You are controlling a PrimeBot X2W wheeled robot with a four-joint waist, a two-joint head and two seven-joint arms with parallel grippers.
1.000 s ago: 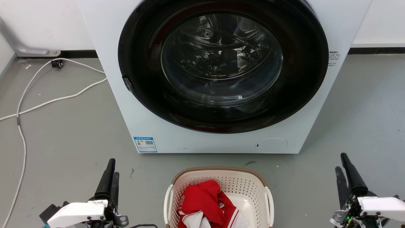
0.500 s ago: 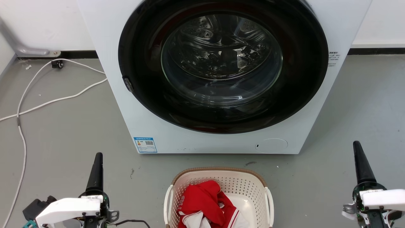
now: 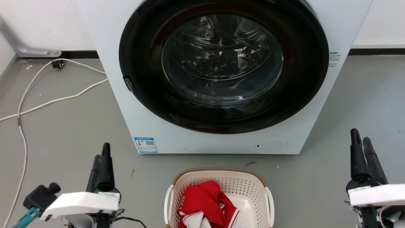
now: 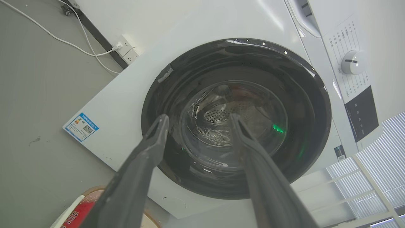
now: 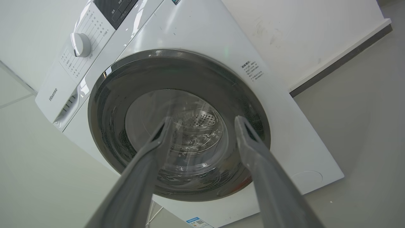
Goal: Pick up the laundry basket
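Observation:
The cream laundry basket (image 3: 246, 185) with a brown rim and white side handles sits on the grey floor at the bottom centre of the head view, holding a red and white garment (image 3: 204, 202). A corner of the laundry basket (image 4: 91, 193) peeks in at the bottom of the left wrist view. My left gripper (image 3: 102, 152) stands to the basket's left, fingers apart and empty, as the left gripper (image 4: 197, 118) shows in its own wrist view. On the basket's right, my right gripper (image 3: 360, 134) is open and empty too, and the right gripper (image 5: 204, 120) confirms this from the wrist.
A white washing machine (image 3: 142, 126) with a shut dark round door (image 3: 223, 63) stands just behind the basket. White cables (image 3: 34, 107) trail over the floor at the left. A wall and dark skirting run along the back.
Both arms have risen and rotated at the wrist, so each gripper's two fingers now show side by side. The basket and washer have stayed put.

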